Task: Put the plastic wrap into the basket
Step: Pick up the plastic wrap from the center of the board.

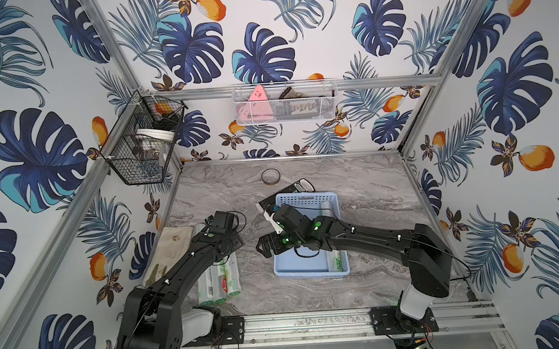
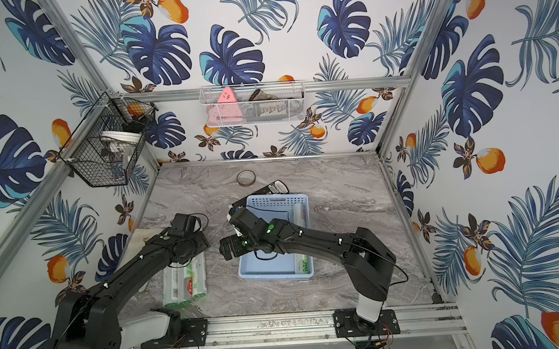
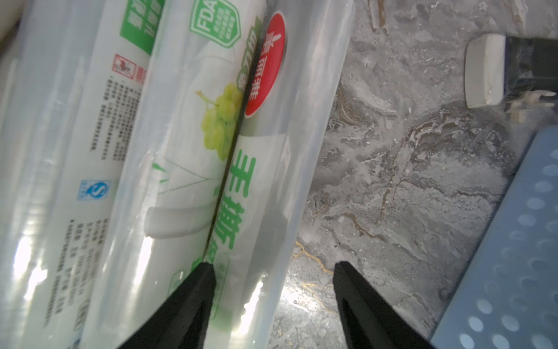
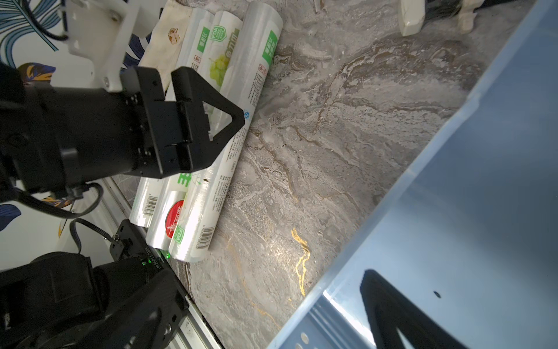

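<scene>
Grey marbled tabletop [image 1: 371, 183] is carrying everything, with leaf-print walls around it. Three rolls of plastic wrap [image 1: 219, 282] are lying side by side and touching near the left arm's base, apart from the basket. A fourth roll [image 1: 337, 261] is already lying inside the basket [image 1: 306, 274], along the wall farthest from the trio.

The outermost roll [image 3: 271, 181], the one nearest the basket, is sitting between the jaws of the left gripper [image 3: 273, 266]. One finger [image 3: 193, 302] is wedging into the seam against the neighbouring roll. The other is standing on the table side, with a sliver of marble showing between it and the wrapper. So the jaws are standing part-way apart, astride the roll but not clamping it.

By its looks, each roll is light and stiff along its length. The glossy wrapper is probably slick, and the round body is liable to roll or swivel. Taking it across the middle of its length, as here, is looking like the best-balanced hold.

The right gripper [image 1: 266, 246] is hanging spread wide and empty over the basket's rim on the rolls' side. An off-white glove [image 1: 173, 248] is lying just beside the rolls, on their side away from the basket.
</scene>
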Robot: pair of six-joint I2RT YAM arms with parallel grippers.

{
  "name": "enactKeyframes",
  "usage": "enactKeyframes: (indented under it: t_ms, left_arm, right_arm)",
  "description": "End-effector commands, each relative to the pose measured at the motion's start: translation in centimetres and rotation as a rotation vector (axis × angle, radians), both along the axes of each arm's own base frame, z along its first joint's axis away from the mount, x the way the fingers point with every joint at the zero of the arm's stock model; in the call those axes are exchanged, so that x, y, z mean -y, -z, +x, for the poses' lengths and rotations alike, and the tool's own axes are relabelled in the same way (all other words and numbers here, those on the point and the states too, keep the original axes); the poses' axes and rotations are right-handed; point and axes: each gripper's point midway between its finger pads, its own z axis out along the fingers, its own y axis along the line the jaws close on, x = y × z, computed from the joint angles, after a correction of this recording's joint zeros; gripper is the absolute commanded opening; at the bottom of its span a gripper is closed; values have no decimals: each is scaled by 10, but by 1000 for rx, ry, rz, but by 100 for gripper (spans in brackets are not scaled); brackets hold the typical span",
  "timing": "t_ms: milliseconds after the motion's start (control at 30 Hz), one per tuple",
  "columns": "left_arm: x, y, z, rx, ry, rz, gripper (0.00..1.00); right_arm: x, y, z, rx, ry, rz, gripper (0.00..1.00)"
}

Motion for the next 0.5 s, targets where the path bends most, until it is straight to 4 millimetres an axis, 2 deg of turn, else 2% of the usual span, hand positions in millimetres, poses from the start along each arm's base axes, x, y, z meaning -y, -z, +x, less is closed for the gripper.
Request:
enactKeyframes:
  t_ms: [0, 467]
  left_arm:
    - [-5, -2, 4, 8, 5, 37, 71]
    - [6, 23, 10, -41, 52, -2, 67]
  right_arm:
    - [-1, 1, 1, -2, 10, -7, 100]
    - [4, 7, 2, -4, 30, -23, 100]
